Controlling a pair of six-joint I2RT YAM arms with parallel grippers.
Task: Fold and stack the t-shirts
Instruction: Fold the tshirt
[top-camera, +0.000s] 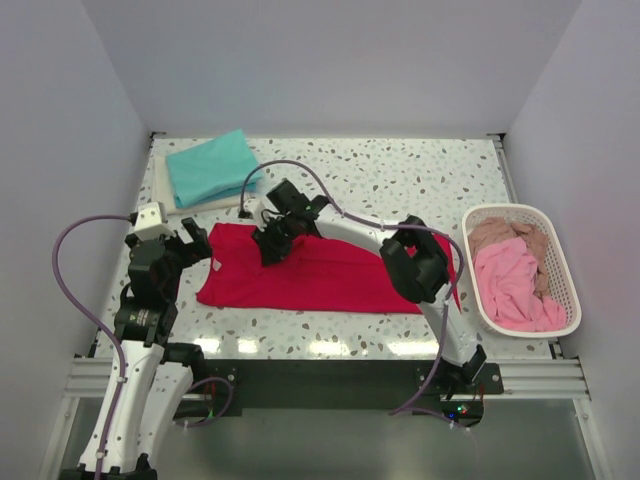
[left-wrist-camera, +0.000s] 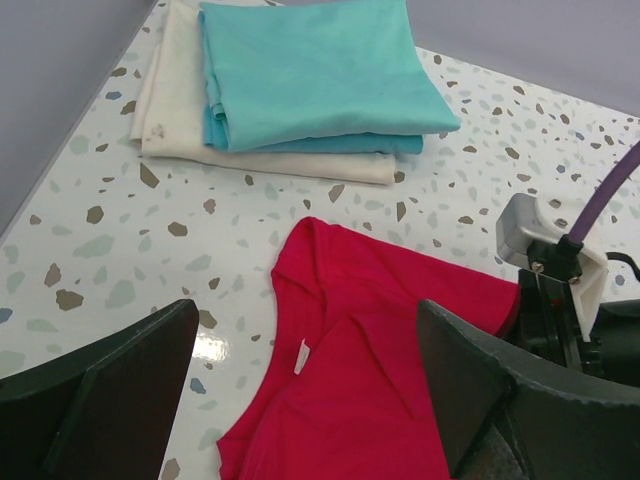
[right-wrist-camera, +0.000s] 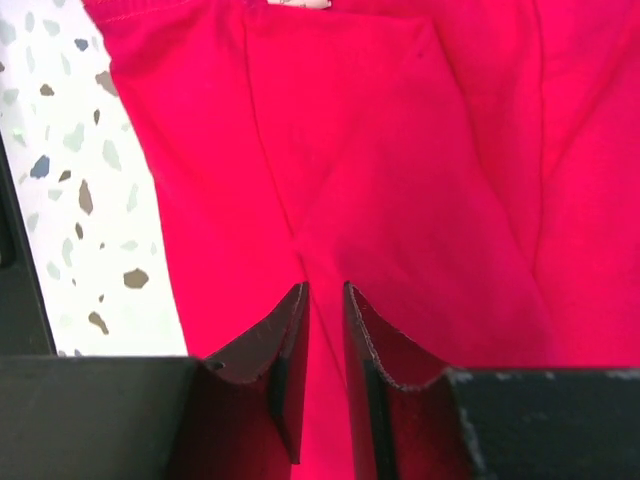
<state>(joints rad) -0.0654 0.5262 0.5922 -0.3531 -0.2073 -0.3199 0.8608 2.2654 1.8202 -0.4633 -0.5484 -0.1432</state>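
1. Two sets of jaws work at the same end of the red t-shirt (top-camera: 330, 275), which lies flat on the desk (top-camera: 400, 180) with its long axis running side to side in front of both arms
2. Right gripper (right-wrist-camera: 325, 288): it reaches across to the collar end with its tips down on the cloth. The jaws are parted by only a slit; red shows through the gap, and no fold looks caught between them
3. Left gripper (left-wrist-camera: 308, 310): the jaws are spread wide and hold nothing. The collar and its white neck label (left-wrist-camera: 302, 357) lie just ahead, between the two fingers
4. Nearly all of the shirt stretches away to the right of both jaws, so a fold would probably carry cloth along that axis. The left arm is nearer the collar end, while the right arm's elbow hangs over the shirt's far end and may crowd a lift there
5. Ahead of the left jaws, a folded teal tee (top-camera: 212, 165) rests on a cream tee (left-wrist-camera: 170, 110), apart from the red shirt with bare desk between them. Well right of the right jaws, the white basket (top-camera: 568, 270) holds pink tees (top-camera: 510, 285) at the desk's edge. Open desk lies beyond the right jaws, and the near edge runs close behind the shirt's hem
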